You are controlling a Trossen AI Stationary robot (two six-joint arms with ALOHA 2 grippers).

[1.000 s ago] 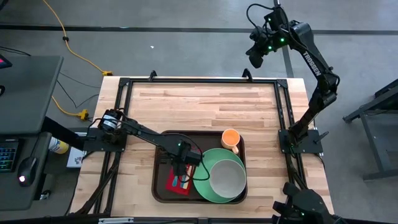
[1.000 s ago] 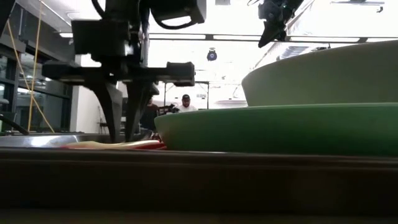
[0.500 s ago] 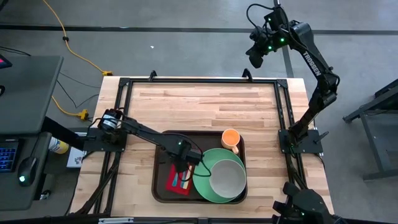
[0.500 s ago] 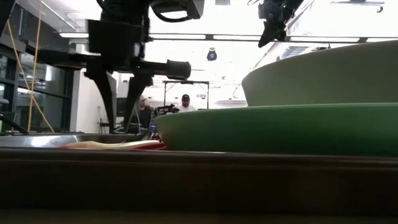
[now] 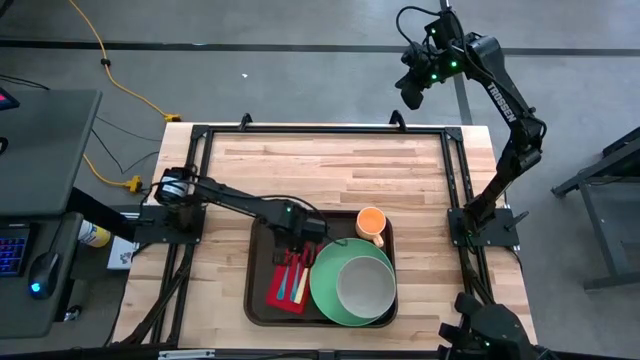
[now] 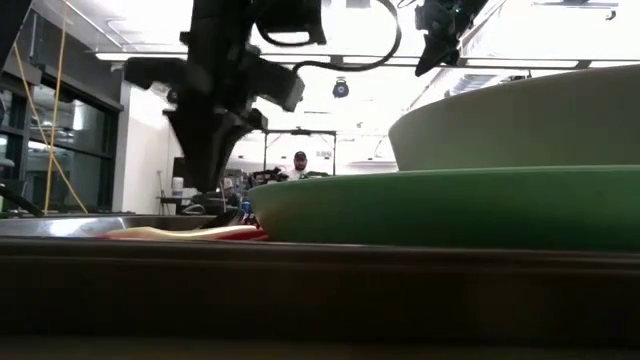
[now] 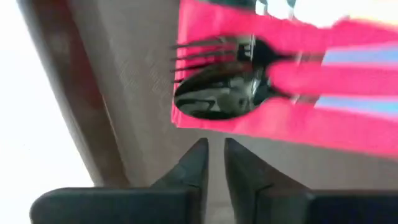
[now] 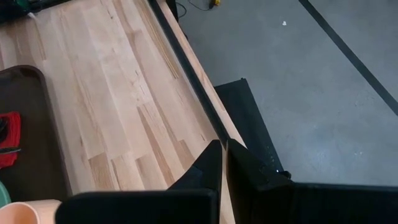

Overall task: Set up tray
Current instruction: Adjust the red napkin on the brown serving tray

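The tray [image 5: 256, 262] is set at the bench's near edge, about mid-width, and looks fully loaded. A green plate [image 5: 322, 290] with a bowl [image 5: 364, 285] on it fills the tray's right part. An orange cup [image 5: 371, 222] sits in the tray's far right corner. A red napkin [image 5: 277, 292] lies along the tray's left side, with a fork [image 7: 211, 48] and a spoon [image 7: 214, 99] laid on it side by side.

The left gripper [image 5: 300, 238] is held just above the tray's far-left area, over the napkin's far end. Its fingers [image 7: 189, 171] are pinched nearly together with nothing between them.

Step in hand, as judged: cutlery placed, arm to be cleared. A straight lift is advised before any sideways travel, so the utensils and napkin are not dragged. The plate rim lies just beside the napkin and the cup is near on the right; a swing toward either should be avoided.

The right gripper [image 5: 412, 92] is parked high beyond the bench's far right corner, fingers closed and empty, well apart from everything.

A yellow cable [image 5: 118, 75] lies on the floor off the bench's left; people are seen far behind in the low view.
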